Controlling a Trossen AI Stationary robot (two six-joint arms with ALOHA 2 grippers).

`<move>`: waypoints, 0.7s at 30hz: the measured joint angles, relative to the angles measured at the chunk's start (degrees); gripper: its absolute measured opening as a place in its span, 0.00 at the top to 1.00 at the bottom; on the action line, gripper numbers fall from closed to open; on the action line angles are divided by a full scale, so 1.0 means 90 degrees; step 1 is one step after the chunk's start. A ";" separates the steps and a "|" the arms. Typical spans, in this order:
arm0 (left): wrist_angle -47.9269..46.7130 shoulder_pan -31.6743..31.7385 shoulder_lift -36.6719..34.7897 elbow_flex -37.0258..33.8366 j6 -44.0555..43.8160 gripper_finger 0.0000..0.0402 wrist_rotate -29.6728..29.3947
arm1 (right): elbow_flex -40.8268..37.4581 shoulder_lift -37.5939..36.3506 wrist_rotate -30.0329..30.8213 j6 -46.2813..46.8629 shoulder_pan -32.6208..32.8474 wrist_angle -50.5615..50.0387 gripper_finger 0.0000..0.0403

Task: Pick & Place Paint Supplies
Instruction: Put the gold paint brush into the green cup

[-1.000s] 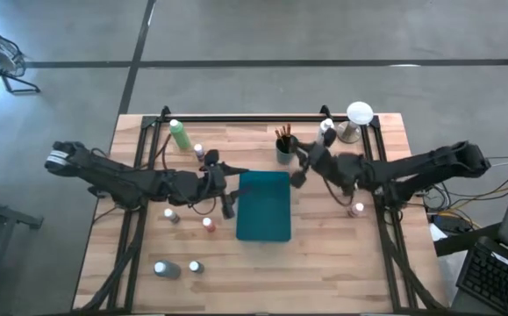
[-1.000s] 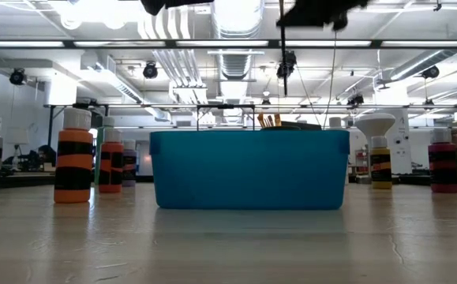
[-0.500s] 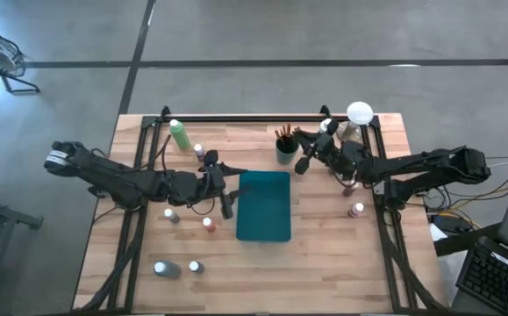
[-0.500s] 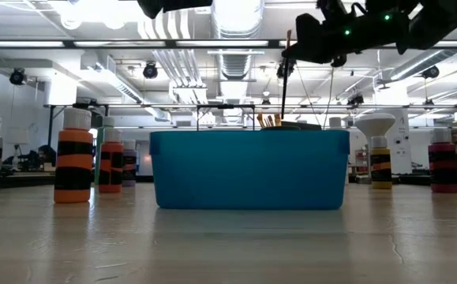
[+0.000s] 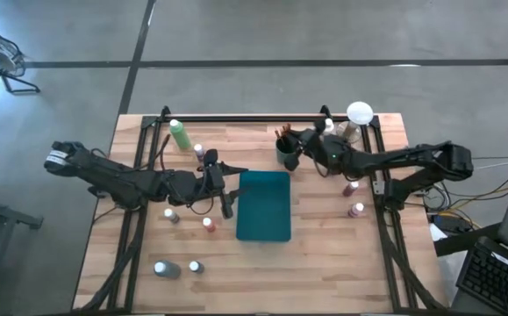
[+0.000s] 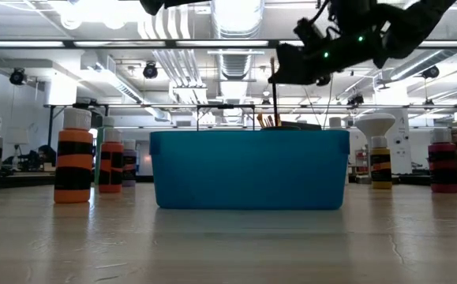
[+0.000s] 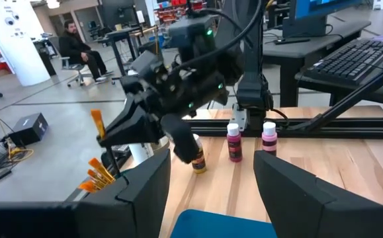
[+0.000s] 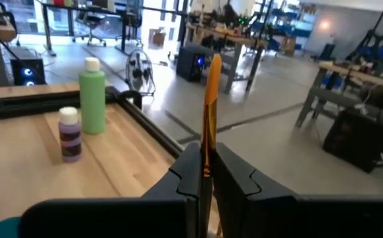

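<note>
My right gripper (image 5: 296,147) is shut on a thin brush with orange bristles (image 8: 212,73), right over the dark cup (image 5: 284,155) that stands near the far edge with more brushes in it. In the low view the gripper (image 6: 290,72) hangs above the teal tray (image 6: 249,169), and the brush shaft (image 6: 273,91) runs down behind the tray's rim. My left gripper (image 5: 225,195) is open, touches nothing and hovers left of the tray (image 5: 264,207). Small white-capped bottles (image 5: 208,225) and the tall green bottle (image 5: 180,134) stand on their bases on the table. My right gripper pinches the brush by its shaft (image 8: 208,142), just below the orange bristles, between the two fingers. The fingers come from the table's right and lie across the shaft. The brush is upright, bristles up, and its handle (image 6: 273,99) hangs below the fingers; the tray hides its lower end.
A white-domed object on a stand (image 5: 359,113) stands at the far right corner, with bottles (image 5: 350,187) near the right edge. More bottles (image 5: 166,269) stand near the left front. A black rail (image 5: 245,117) runs along the far edge. People and desks show beyond the table.
My right gripper has carried the brush from above the tray's far right corner toward the far edge and the brush cup, and has come down. The brush has stayed upright in the hold.
</note>
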 joint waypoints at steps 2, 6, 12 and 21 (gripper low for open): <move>-0.0002 0.0000 0.0000 0.0000 -0.0003 0.45 0.0000 | 0.0000 0.0171 -0.0098 0.0089 -0.0092 0.0099 0.96; -0.0002 0.0000 0.0000 0.0000 -0.0007 0.45 0.0000 | 0.0000 0.0387 -0.0208 0.0292 -0.0252 0.0104 0.96; 0.0002 0.0009 0.0000 0.0000 -0.0011 0.45 0.0000 | 0.0000 0.0651 -0.0387 0.0544 -0.0426 0.0057 0.96; 0.0012 0.0007 0.0000 0.0000 -0.0049 0.45 0.0000 | -0.0003 0.0851 -0.0433 0.0726 -0.0419 -0.0201 0.96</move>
